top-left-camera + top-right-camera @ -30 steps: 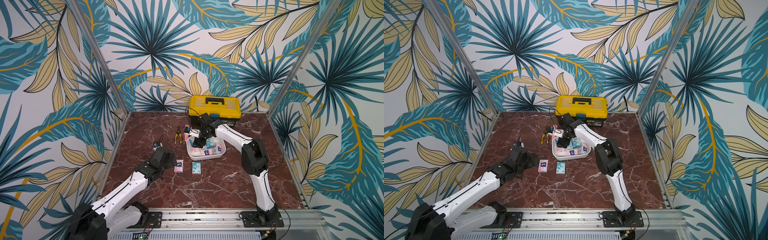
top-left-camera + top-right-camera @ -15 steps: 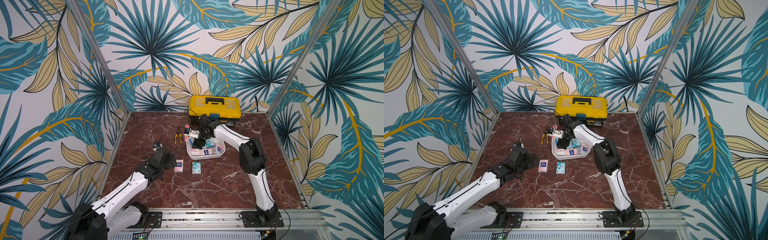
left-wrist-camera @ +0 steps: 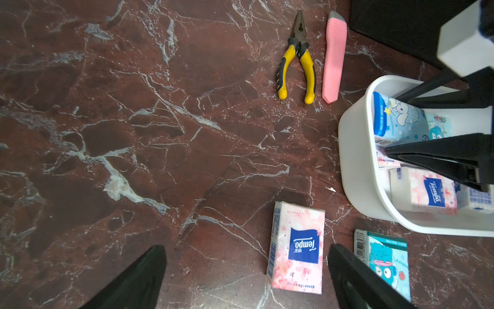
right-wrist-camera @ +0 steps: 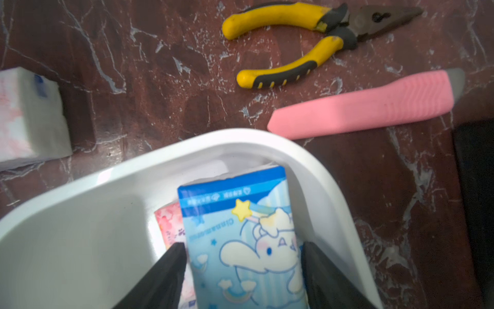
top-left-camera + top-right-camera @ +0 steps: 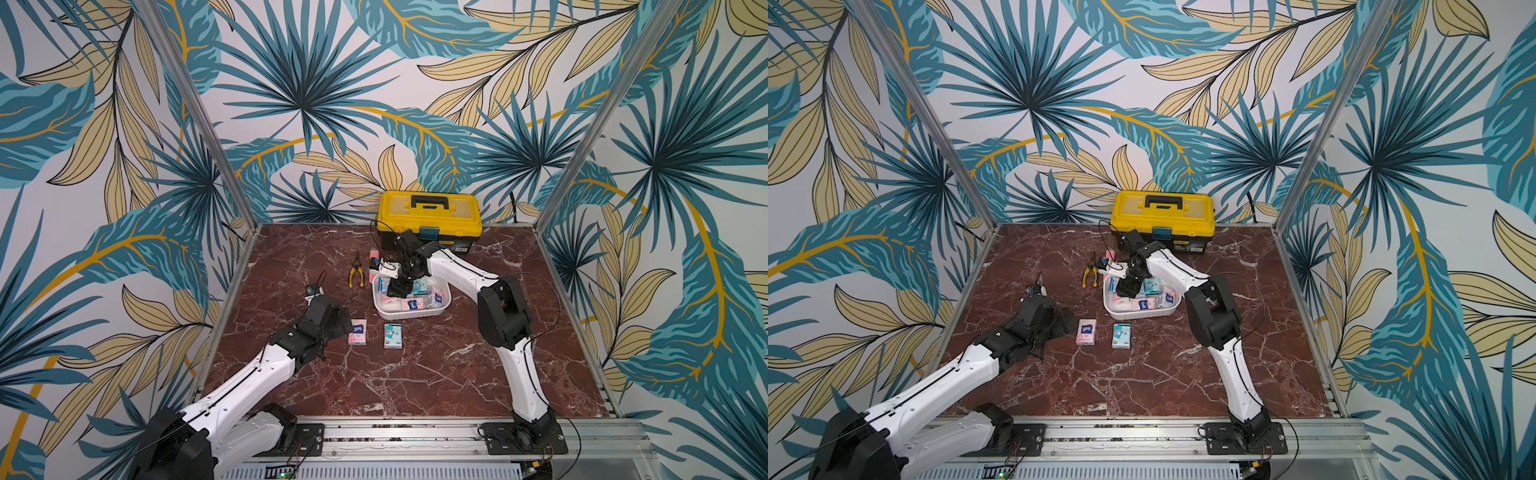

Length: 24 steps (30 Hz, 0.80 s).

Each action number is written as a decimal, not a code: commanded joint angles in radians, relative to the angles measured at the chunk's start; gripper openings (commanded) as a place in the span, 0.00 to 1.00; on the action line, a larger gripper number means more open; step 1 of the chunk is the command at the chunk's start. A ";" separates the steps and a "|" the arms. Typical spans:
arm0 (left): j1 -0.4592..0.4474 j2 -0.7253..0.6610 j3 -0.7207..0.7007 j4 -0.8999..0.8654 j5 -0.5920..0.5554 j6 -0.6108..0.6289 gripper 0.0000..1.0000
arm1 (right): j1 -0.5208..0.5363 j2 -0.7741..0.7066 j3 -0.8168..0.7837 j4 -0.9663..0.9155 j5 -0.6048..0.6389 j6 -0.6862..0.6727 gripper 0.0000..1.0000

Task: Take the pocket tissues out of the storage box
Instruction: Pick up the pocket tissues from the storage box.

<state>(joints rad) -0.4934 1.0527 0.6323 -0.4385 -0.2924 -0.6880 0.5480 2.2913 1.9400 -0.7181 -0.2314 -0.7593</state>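
The white storage box point(image 5: 409, 316) point(image 5: 1142, 316) stands mid-table with several pocket tissues inside. My right gripper point(image 5: 397, 291) point(image 4: 243, 244) reaches down into its far left corner, closing on a light blue cartoon pack point(image 4: 240, 235) point(image 3: 398, 123), one finger on each long side. A pink pack point(image 3: 425, 190) lies beside it in the box. A pink pack point(image 5: 358, 331) point(image 3: 296, 247) and a teal pack point(image 5: 393, 336) point(image 3: 385, 263) lie on the table in front of the box. My left gripper point(image 5: 347, 322) point(image 3: 246, 248) hovers open just left of the pink pack.
Yellow-handled pliers point(image 5: 356, 272) point(image 3: 296, 61) and a long pink bar point(image 5: 374, 254) point(image 3: 332, 56) lie left of the box's far end. A yellow-and-black toolbox point(image 5: 430, 212) stands against the back wall, right behind my right arm.
My right gripper has sunk a little deeper into the box and its jaws have narrowed around the light blue pack. The left arm has stayed still.
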 commanded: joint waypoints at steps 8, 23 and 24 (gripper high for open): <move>0.009 -0.001 -0.007 0.023 -0.013 0.027 1.00 | 0.007 0.004 -0.027 -0.045 0.022 0.047 0.60; 0.015 0.012 0.084 0.030 -0.005 0.085 1.00 | 0.018 -0.264 -0.193 0.099 0.083 0.393 0.42; 0.016 0.013 0.091 0.031 -0.007 0.088 1.00 | 0.019 -0.294 -0.225 0.121 0.096 0.430 0.42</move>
<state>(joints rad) -0.4866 1.0618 0.6689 -0.4240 -0.2920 -0.6273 0.5591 2.0968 1.7687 -0.6746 -0.1669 -0.4706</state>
